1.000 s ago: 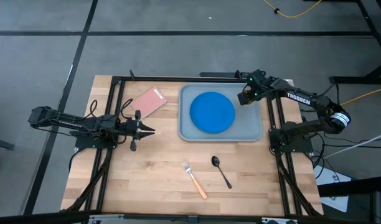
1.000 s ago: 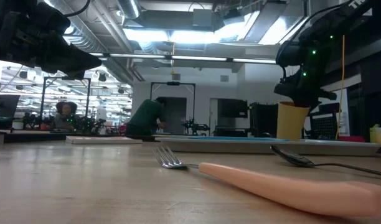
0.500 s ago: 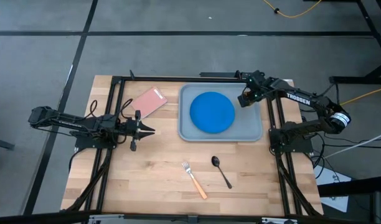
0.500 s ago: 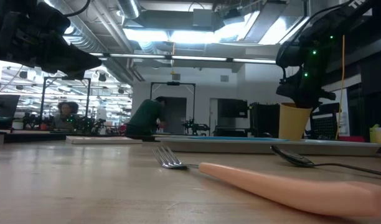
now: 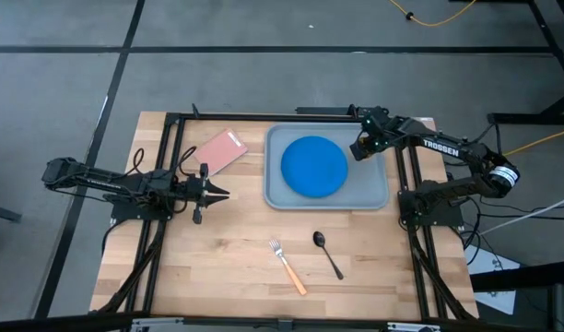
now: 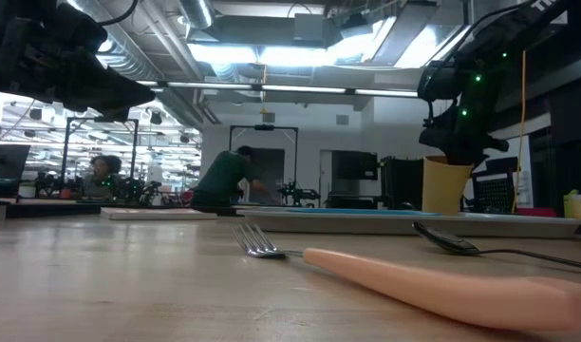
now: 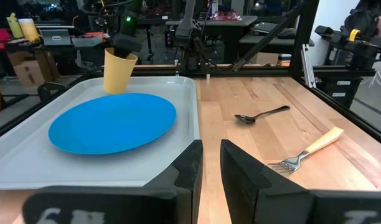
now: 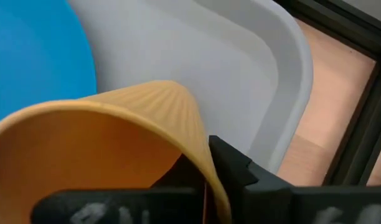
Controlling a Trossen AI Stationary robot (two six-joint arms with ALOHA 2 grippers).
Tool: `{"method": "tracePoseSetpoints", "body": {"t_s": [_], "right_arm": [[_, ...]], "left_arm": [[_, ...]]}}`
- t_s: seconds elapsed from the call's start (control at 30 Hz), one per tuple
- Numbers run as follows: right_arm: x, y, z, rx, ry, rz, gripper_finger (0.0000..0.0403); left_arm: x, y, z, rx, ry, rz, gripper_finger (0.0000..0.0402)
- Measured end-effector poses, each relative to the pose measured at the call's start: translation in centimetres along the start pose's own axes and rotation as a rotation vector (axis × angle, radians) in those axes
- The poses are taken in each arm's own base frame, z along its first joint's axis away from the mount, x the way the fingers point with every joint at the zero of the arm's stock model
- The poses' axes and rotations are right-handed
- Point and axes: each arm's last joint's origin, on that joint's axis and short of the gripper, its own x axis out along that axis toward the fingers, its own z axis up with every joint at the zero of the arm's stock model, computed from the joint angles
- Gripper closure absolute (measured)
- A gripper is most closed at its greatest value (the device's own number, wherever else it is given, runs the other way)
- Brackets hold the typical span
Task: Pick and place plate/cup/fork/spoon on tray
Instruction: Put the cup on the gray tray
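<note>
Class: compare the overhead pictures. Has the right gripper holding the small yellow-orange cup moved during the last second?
No. In the high view the right gripper, shut on the small yellow-orange cup, has stayed in the same spot over the grey-blue rectangular tray.

Blue plate [image 7: 112,121] on tray [image 7: 28,168], yellow cup [image 7: 118,71] behind; spoon [image 7: 261,114], fork [image 7: 309,149] on table [image 7: 253,149].

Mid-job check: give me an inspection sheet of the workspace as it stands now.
Surface: wooden table, black frame rails.
Job's things: plate in tray; cup upright over the tray's corner beside the plate; fork and spoon on the wood.
Clutter: pink card beside the tray.
Grippers: right gripper shut on the cup's rim; left gripper slightly open, idle over the table's left side.
Cables: yellow cable on floor.
Surroundings: people in the room behind.
</note>
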Motion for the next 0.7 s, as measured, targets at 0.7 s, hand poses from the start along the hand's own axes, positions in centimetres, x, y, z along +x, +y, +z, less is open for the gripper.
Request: {"method": "tracePoseSetpoints", "body": {"t_s": [0.7], "right_arm": [[-0.6, 0.1, 1.2, -0.023, -0.097, -0.040, 0.0323]], "left_arm": [[0.0, 0.0, 0.0, 0.000, 0.000, 0.000, 0.0353]]}}
